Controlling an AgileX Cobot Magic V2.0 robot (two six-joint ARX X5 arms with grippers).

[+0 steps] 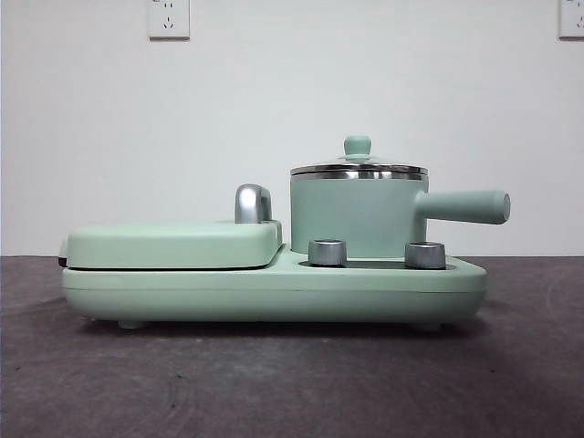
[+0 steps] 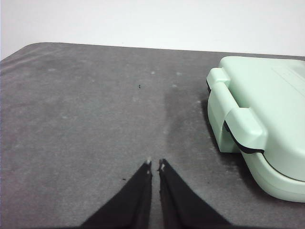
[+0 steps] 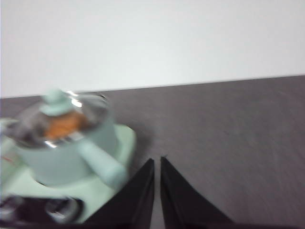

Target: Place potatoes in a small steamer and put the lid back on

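Two steel knobs (image 1: 328,253) front the mint base (image 1: 274,292) on the worktop (image 1: 292,383). Behind them the steamer (image 1: 356,214) stands at right, lid (image 1: 359,169) on, potato (image 3: 64,125) showing orange through it. Left claw (image 2: 155,167) and right claw (image 3: 157,162) are clenched, empty, above bare worktop.

Plain white wall (image 1: 292,109), two sockets (image 1: 169,18) up high; dark grey tabletop (image 1: 292,383).

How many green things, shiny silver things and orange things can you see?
Green: 4 – base, griddle cover, small steamer, lid knob
Shiny silver: 4 – two dials, chrome handle, lid rim
Orange: 1 – potato under the lid, blurry
Total: 9
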